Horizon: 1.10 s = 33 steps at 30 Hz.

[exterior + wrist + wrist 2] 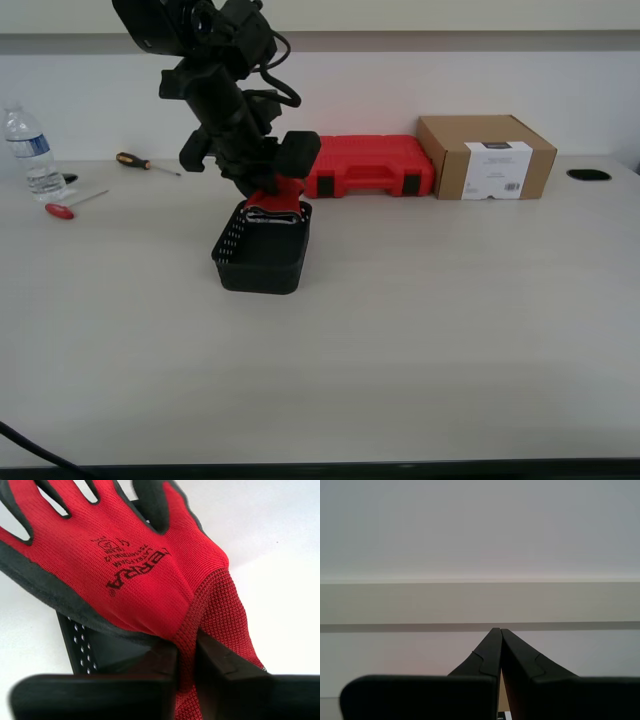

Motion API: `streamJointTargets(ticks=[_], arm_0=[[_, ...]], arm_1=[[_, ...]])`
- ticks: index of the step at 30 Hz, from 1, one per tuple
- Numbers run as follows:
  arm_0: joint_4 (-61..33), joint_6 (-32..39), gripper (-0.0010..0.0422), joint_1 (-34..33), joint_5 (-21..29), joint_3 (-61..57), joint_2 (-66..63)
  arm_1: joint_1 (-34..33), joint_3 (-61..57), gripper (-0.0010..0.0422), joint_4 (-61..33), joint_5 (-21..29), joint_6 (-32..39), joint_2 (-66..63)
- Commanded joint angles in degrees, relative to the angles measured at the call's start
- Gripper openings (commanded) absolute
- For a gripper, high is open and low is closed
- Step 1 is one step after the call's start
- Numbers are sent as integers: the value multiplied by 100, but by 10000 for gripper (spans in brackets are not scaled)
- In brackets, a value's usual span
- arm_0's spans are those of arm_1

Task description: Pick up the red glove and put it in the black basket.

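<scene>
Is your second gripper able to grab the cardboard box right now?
Probably not. My second gripper has its fingers closed on nothing and faces a bare wall; the cardboard box sits unblocked on the table, but nowhere near it.

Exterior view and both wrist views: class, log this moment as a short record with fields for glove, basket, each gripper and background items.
glove: red knit work glove, pinched at cuff, hanging over basket
basket: black perforated plastic basket, on table
first gripper: my first gripper, shut on glove
second gripper: my second gripper, shut, empty, facing wall
background: red plastic tool case, cardboard box, water bottle
</scene>
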Motion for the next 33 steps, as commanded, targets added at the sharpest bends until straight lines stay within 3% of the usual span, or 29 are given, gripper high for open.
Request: streamJointTargets(ticks=[1, 2, 3, 6, 7, 12, 14, 15, 18, 20, 21, 22, 23, 26, 28, 31, 33], arm_0=[[22, 15, 0, 0, 2, 9, 0], [22, 15, 0, -2, 2, 9, 0], [22, 15, 0, 0, 2, 9, 0], [22, 15, 0, -2, 2, 9, 0], [22, 15, 0, -2, 2, 9, 0], [22, 15, 0, 0, 2, 9, 0], [22, 15, 0, -2, 2, 9, 0], [22, 15, 0, 0, 2, 9, 0], [22, 15, 0, 0, 2, 9, 0], [22, 15, 0, 0, 2, 9, 0], [22, 15, 0, 0, 2, 9, 0], [22, 15, 0, 0, 2, 9, 0], [22, 15, 0, 0, 2, 9, 0], [22, 15, 0, 0, 2, 9, 0], [22, 15, 0, 0, 0, 9, 0], [22, 15, 0, 0, 2, 9, 0], [22, 15, 0, 0, 2, 9, 0]], arm_1=[[-11, 0, 89, 24, 9, 28, 2], [-13, 0, 153, 37, 7, 24, 2], [-13, 0, 250, 39, -37, -26, 2], [-15, 0, 401, 20, -433, -181, 2], [-17, 0, 402, -11, -535, -210, 2], [-17, 0, 162, 20, -352, -52, 2], [4, 0, 111, 20, -48, -7, 2], [7, 0, 110, 15, -7, -7, 2], [2, 0, 182, 13, -35, -52, 2], [0, 0, 290, 4, -66, -168, 0], [0, 0, 324, -2, -66, -175, 0], [0, 0, 390, -9, -83, -278, 0], [-2, 0, 419, -13, -155, -330, 0], [-4, 0, 289, -55, -20, -330, -4], [-7, 0, 172, -52, 330, -328, -35], [-7, 2, 2, -35, 350, -367, -114], [-4, 2, 17, 4, 337, -415, -153]])
